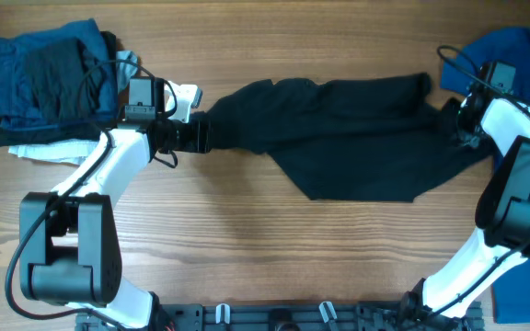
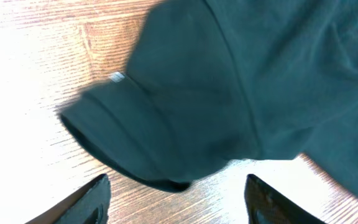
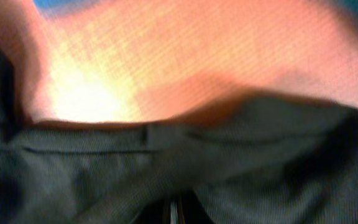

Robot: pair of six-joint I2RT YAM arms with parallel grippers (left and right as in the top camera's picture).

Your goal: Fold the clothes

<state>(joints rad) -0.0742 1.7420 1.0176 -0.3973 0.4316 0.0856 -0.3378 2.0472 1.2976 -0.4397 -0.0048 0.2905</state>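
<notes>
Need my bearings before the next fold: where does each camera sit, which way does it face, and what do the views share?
Overhead: above the table, looking straight down; left arm and right arm show whole, left hand and right hand at opposite ends of the black T-shirt.
Left wrist: on the left arm, low, facing past its open fingers at a sleeve.
Right wrist: on the right arm, tight against black cloth, blurred; its fingertips just show at the bottom edge.
Shared: all three show the black T-shirt on the wooden table.
</notes>
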